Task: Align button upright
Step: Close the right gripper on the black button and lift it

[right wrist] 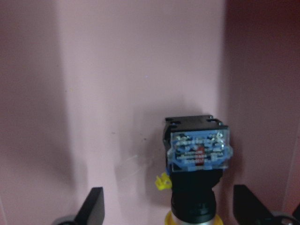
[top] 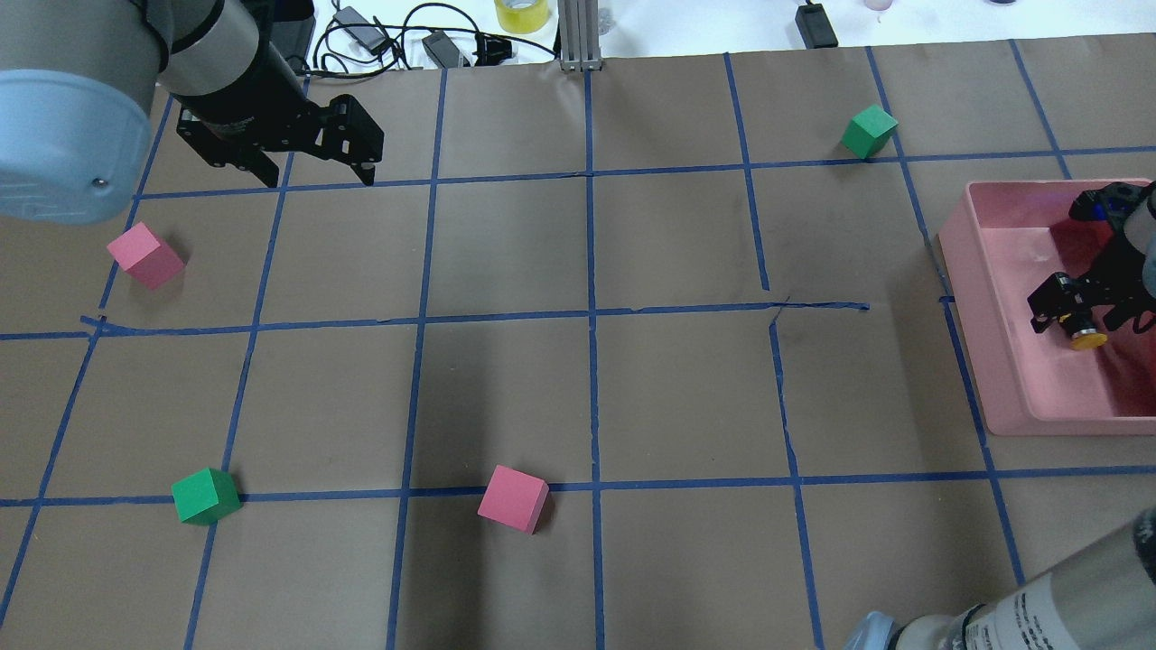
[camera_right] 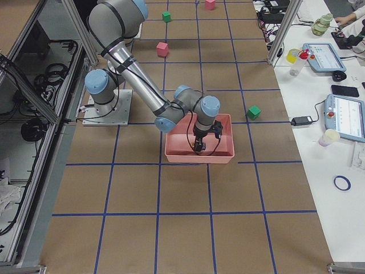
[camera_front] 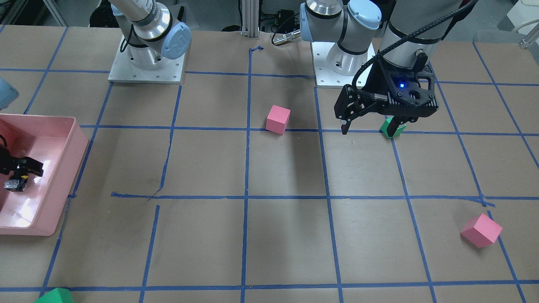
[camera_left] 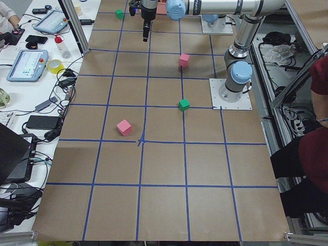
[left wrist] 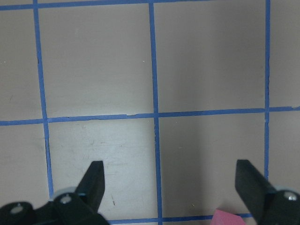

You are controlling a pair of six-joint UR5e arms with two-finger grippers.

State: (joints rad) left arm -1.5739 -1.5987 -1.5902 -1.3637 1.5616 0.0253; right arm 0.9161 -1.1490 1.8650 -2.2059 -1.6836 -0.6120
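My right gripper is spread wide inside the pink tray at the worktop's right edge. The button sits between its fingers, touching neither, yellow cap toward my wrist. My left gripper hangs spread and empty over the worktop's left half.

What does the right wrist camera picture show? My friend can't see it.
The button is in the pink tray, its blue-and-grey base block facing the camera and its yellow cap cut off at the bottom edge. The right gripper is open, with a black fingertip on each side, neither touching it.
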